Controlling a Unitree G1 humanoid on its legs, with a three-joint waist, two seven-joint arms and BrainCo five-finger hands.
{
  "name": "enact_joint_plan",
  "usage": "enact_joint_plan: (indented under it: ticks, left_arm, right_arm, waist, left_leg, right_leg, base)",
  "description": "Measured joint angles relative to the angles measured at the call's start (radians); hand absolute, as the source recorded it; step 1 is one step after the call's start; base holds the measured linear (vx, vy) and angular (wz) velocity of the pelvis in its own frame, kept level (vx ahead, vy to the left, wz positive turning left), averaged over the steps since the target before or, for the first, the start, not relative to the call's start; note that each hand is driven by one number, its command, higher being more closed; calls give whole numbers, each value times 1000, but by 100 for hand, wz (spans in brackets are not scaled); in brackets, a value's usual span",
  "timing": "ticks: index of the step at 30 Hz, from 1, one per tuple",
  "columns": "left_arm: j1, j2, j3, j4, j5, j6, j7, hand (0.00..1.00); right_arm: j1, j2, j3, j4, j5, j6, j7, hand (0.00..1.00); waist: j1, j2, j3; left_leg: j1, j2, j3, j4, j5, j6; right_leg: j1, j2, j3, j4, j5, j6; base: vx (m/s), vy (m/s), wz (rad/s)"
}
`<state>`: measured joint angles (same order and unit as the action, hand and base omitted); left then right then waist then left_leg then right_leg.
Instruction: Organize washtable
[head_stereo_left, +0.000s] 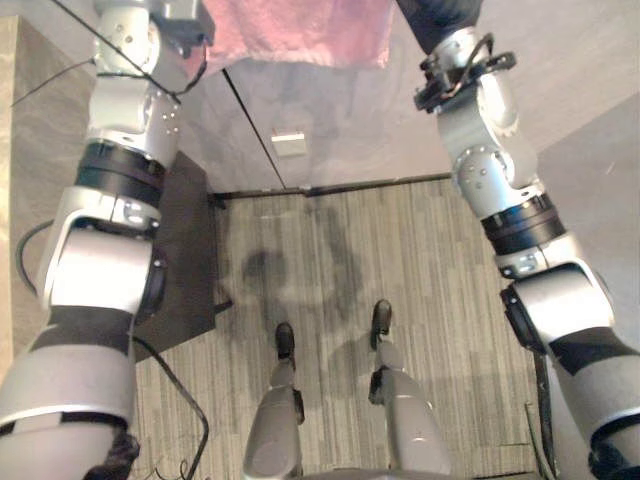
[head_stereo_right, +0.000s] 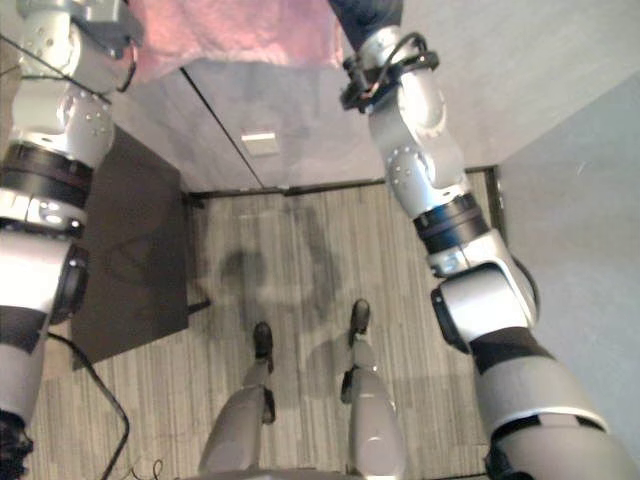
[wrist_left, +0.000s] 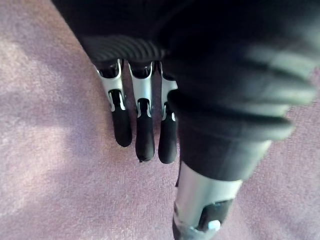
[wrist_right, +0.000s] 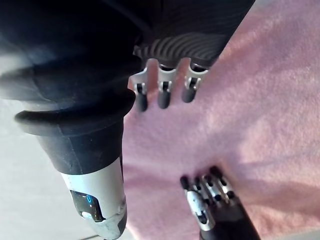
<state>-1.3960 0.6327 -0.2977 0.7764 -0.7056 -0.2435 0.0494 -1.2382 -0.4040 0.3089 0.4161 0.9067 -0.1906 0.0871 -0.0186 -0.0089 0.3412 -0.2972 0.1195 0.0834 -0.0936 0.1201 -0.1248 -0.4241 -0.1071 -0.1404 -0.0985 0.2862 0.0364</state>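
pink towel (head_stereo_left: 300, 30) close by left hand (wrist_left: 144, 131) and right hand (wrist_right: 161, 94), both uncurled

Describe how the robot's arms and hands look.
The left arm and right arm are silver-grey rounded shells with black bands at the joints. The left hand and right hand have silver fingers with dark tips under a dark ribbed cover.
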Motion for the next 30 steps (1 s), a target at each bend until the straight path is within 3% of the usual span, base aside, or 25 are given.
enact_joint_plan:
  ticks: [15, 22, 26, 30]
  left_arm:
    - [0, 55, 118, 11, 0, -7, 63, 0]
    - [54, 137, 198, 19, 0, -10, 86, 0]
    - [141, 167, 239, 2, -33, -11, 60, 0]
    - [296, 204, 268, -171, -52, -18, -6, 0]
  right_arm:
    - [0, -46, -47, 1, 27, -2, 0, 0]
    - [0, -110, -125, 82, 27, -32, -41, 0]
    - [4, -151, -175, 111, 34, -35, -66, 0]
    - [52, -183, -268, 108, 34, -40, -69, 0]
  waist:
    - [7, -1, 20]
    - [11, 0, 22]
    - [26, 0, 22]
    - [37, 0, 21]
  left_leg:
    - [1, 1, 0, 0, 1, 1]
    - [18, 1, -13, 0, 2, 3]
    - [31, 1, -20, 0, 3, 3]
    - [33, 1, -35, 0, 5, 3]
  right_leg:
    - [2, 0, 0, 0, 1, 1]
    - [27, 0, -12, 0, 0, 1]
    - [44, -1, -18, 0, 0, 1]
    - [53, -2, -27, 0, 0, 1]
  base:
    - [-2, 32, 0]
    - [-3, 20, 4]
    - [-9, 47, 5]
    - [-8, 44, 8]
